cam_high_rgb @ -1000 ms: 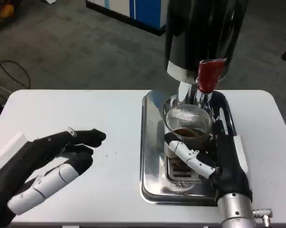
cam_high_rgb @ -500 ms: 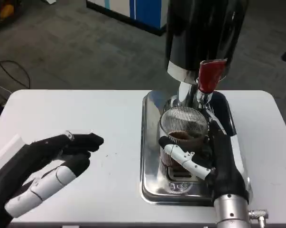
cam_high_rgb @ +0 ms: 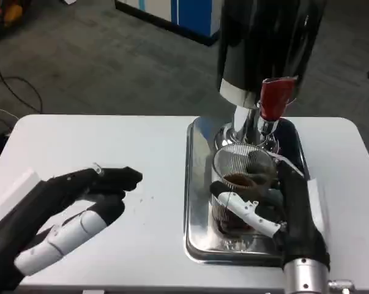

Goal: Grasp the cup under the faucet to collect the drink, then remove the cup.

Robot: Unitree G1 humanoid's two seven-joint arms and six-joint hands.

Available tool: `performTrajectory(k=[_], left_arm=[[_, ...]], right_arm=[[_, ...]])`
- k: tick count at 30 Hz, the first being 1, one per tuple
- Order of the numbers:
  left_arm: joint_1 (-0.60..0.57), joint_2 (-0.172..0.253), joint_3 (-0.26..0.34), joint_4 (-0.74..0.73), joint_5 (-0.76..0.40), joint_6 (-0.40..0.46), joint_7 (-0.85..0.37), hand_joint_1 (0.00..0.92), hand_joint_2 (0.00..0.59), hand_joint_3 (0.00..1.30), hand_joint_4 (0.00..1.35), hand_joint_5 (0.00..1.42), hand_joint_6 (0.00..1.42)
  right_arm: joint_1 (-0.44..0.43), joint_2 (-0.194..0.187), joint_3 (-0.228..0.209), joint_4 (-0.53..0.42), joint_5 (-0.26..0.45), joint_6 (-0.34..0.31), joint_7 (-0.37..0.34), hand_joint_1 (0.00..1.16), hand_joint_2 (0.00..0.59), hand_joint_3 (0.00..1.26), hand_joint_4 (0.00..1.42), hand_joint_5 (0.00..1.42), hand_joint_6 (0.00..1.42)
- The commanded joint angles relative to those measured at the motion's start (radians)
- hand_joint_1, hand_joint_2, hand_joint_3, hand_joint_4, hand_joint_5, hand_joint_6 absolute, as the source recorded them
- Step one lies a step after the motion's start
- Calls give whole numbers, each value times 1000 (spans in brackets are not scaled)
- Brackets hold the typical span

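Note:
A ribbed clear cup (cam_high_rgb: 240,179) with brown drink in it stands on the steel drip tray (cam_high_rgb: 196,202), just below and in front of the red faucet handle (cam_high_rgb: 275,98) of the black dispenser (cam_high_rgb: 267,43). My right hand (cam_high_rgb: 282,208) wraps around the cup from the right, white fingers across its front. My left hand (cam_high_rgb: 74,214) hovers over the white table (cam_high_rgb: 111,153) at the left, fingers spread and holding nothing.
The tray's raised rim surrounds the cup. The table's left and middle parts are bare. Beyond the table lies grey carpet, with a blue and white cabinet (cam_high_rgb: 172,15) at the back and cables (cam_high_rgb: 7,92) at the left.
The cup in my right hand has come slightly toward me and lower on the tray. The camera has shifted a little. The left hand stays roughly where it was.

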Motion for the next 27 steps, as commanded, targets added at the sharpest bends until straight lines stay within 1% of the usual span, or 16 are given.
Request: performTrajectory(k=[1,4,7,13,18,22,27], left_arm=[[-49,7,-35,8,23,2,13,0,124,347,317,312,296],[-75,6,-50,13,32,5,12,0,121,345,306,311,296],[-95,4,-63,20,40,5,13,0,120,345,305,311,296],[-141,0,-91,36,44,7,19,0,124,343,304,311,296],[-178,3,-108,61,47,1,23,0,124,337,304,311,296],[-198,5,-117,72,52,-6,25,0,122,334,304,311,296],[-236,3,-133,90,54,-5,25,0,122,331,304,311,296]], right_arm=[[34,-6,-25,-12,-5,-15,-14,869,180,682,894,1192,1101],[38,-12,-39,-17,-6,-24,-18,868,174,713,927,1237,1173],[39,-16,-48,-19,-6,-31,-19,870,172,724,929,1253,1195],[53,-26,-63,-33,-4,-46,-21,878,162,760,977,1312,1254],[73,-38,-72,-57,2,-56,-10,878,163,804,1022,1370,1329],[90,-53,-84,-85,19,-70,19,873,156,841,1051,1403,1368],[121,-83,-96,-144,43,-74,81,866,151,871,1070,1424,1397]])
